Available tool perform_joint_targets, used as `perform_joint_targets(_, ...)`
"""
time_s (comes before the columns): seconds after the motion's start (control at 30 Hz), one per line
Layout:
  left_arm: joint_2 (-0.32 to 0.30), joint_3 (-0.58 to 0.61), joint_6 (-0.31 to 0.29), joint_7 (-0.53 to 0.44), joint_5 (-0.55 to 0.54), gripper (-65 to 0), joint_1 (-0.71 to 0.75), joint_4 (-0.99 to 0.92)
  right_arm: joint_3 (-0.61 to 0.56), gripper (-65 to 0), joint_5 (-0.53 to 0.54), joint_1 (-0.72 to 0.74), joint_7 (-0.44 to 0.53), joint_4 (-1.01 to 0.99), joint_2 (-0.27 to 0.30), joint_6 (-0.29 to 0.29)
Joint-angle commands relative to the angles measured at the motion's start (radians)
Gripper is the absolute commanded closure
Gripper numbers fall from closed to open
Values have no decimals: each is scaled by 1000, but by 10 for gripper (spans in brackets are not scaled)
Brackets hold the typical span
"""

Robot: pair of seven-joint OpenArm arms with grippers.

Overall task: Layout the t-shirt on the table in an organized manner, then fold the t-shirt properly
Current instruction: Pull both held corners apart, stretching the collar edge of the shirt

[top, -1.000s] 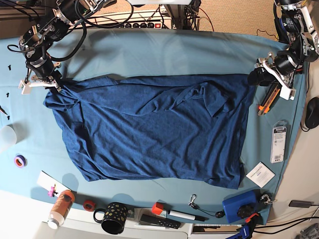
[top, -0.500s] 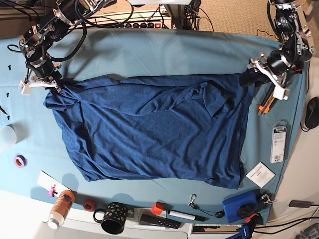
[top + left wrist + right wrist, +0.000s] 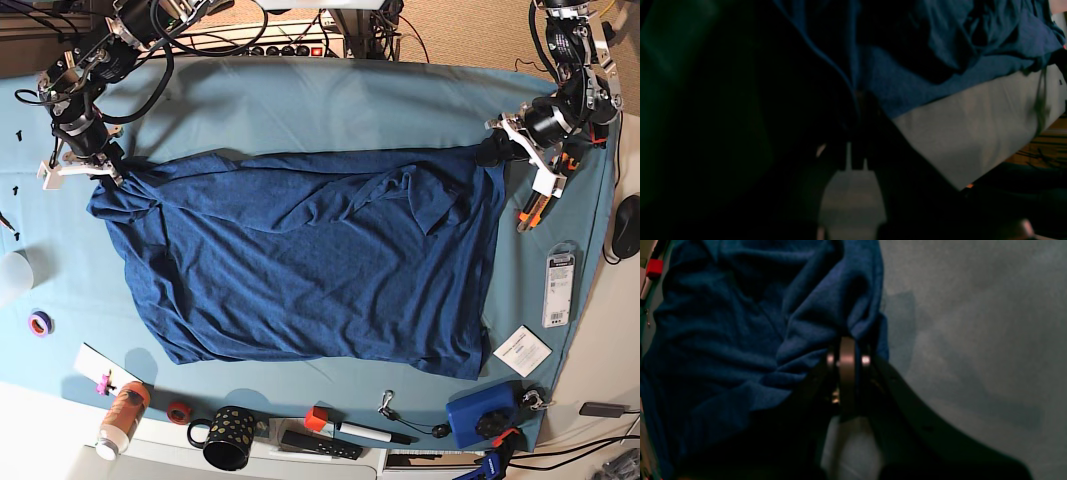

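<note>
I had both pincers, right pincer [image 3: 100,165] and left pincer [image 3: 490,150], clamped on the t-shirt [image 3: 310,260] at its upper corners, so I could stretch it flat across the tabletop [image 3: 330,105].

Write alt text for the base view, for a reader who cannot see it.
A dark blue t-shirt lies spread, still wrinkled, on a table covered in teal cloth. The right hand pinches one far corner and the left hand is at the other. A mug and bottle line the near edge.
</note>
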Motion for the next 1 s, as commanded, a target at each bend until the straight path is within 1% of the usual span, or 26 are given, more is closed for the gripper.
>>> perform_joint_targets(0.0, -6, 2, 6, 27, 35, 0, 6, 4, 0, 0, 21, 9, 11, 16, 28, 24)
perform_joint_targets(0.07, -6, 2, 6, 27, 35, 0, 6, 4, 0, 0, 21, 9, 5, 16, 45, 43)
perform_joint_targets(0.2, -6, 2, 5, 27, 35, 0, 6, 4, 0, 0, 21, 9, 3, 16, 72, 43)
perform_joint_targets(0.47, -6, 2, 5, 26, 35, 0, 6, 4, 0, 0, 22, 9, 2, 16, 75, 47)
perform_joint_targets(0.57, -6, 0, 5, 24, 34, 0, 5, 4, 1, 0, 51, 9, 1, 16, 76, 47)
perform_joint_targets(0.67, -6, 0, 5, 33, 24, 0, 6, 4, 3, 0, 74, 8, -19, 17, 84, 68)
perform_joint_targets(0.77, -6, -3, 3, 58, -5, 0, 6, 4, 3, 0, 101, 8, -56, 17, 100, 81)
perform_joint_targets(0.87, -6, -29, -42, 110, -66, 0, 10, 4, 3, 0, 135, 4, -105, 19, 115, 81)
perform_joint_targets(0.97, -6, -80, -48, 141, -123, 0, 21, 5, 4, 0, 163, -14, -126, 19, 131, 83)
